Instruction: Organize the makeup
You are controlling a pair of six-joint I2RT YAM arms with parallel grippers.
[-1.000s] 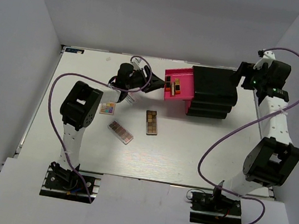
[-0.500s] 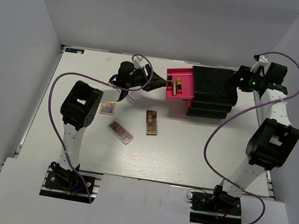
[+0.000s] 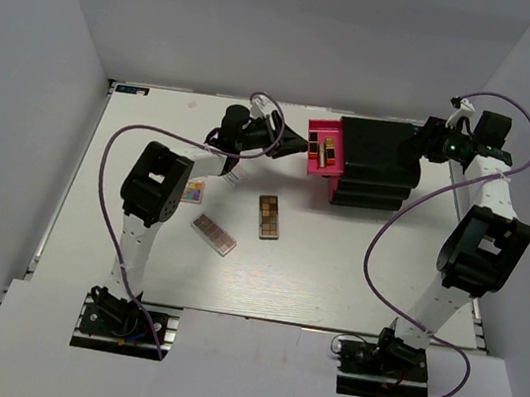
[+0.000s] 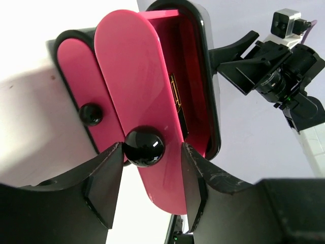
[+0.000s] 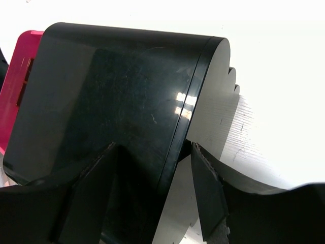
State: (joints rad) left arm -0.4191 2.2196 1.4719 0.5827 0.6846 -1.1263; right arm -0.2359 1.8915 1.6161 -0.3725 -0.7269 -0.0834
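The pink top drawer (image 3: 320, 154) of the black box (image 3: 378, 165) stands part-way out, with gold-and-black lipsticks (image 3: 328, 152) inside; one also shows in the left wrist view (image 4: 176, 101). My left gripper (image 3: 295, 146) is open at the drawer front (image 4: 137, 76), its fingers on either side of the black knob (image 4: 144, 146). My right gripper (image 3: 423, 140) is open, astride the box's rear top edge (image 5: 190, 101). A brown eyeshadow palette (image 3: 268, 216), a pink palette (image 3: 214, 235) and a small colourful palette (image 3: 191, 191) lie on the table.
A second pink drawer front with its own knob (image 4: 90, 114) sits below the top one. A white card-like item (image 3: 232, 178) lies under the left arm. Purple cables loop over both arms. White walls close in the table at the back and on both sides.
My left gripper has moved right with the pink drawer, which now sits further into the black box. The right gripper has come down and closed a little.
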